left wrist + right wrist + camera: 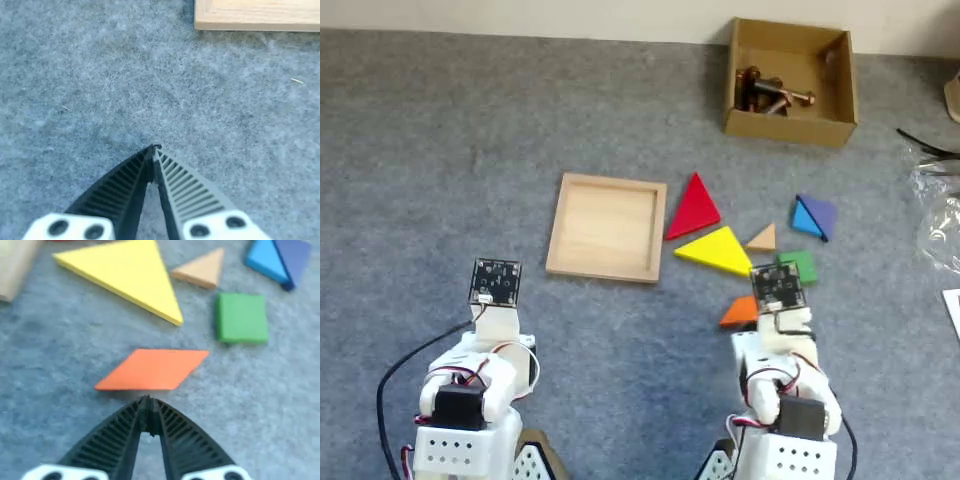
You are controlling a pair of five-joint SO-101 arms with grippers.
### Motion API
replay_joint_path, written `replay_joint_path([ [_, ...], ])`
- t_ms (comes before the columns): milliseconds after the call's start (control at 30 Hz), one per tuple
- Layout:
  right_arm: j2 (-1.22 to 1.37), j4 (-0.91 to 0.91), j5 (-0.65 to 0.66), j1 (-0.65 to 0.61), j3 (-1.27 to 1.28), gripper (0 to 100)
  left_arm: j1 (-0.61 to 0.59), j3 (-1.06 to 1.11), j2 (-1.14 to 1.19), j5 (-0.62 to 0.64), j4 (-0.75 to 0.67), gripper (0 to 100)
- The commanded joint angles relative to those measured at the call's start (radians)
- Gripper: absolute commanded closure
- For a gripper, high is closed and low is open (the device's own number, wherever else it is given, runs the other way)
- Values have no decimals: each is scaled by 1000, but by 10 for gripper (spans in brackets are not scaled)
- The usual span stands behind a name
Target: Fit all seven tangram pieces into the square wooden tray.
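Lying flat, the orange parallelogram may slide away from the right gripper; it and the left gripper are closed, empty.

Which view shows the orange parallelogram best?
The right wrist view: the orange parallelogram lies whole, ahead of the right hand. In the high view the right arm covers part of it. The left wrist view faces the tray.

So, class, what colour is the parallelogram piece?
The parallelogram is orange, shown best in the right wrist view.
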Motion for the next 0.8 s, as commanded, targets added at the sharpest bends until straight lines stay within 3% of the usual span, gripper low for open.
replay_joint_path([
  [0,-10,5,100,117,102,993,18,19,-7,6,-3,995],
  [167,-2,47,132,214,16,988,18,19,-7,6,-3,995],
  [300,-1,117,133,213,-140,985,18,19,-7,6,-3,995],
  [467,1,160,135,217,-260,888,18,19,-7,6,-3,995],
  [567,7,162,135,219,-294,885,18,19,-7,6,-3,995],
  [767,291,160,120,219,-453,885,18,19,-7,6,-3,995],
])
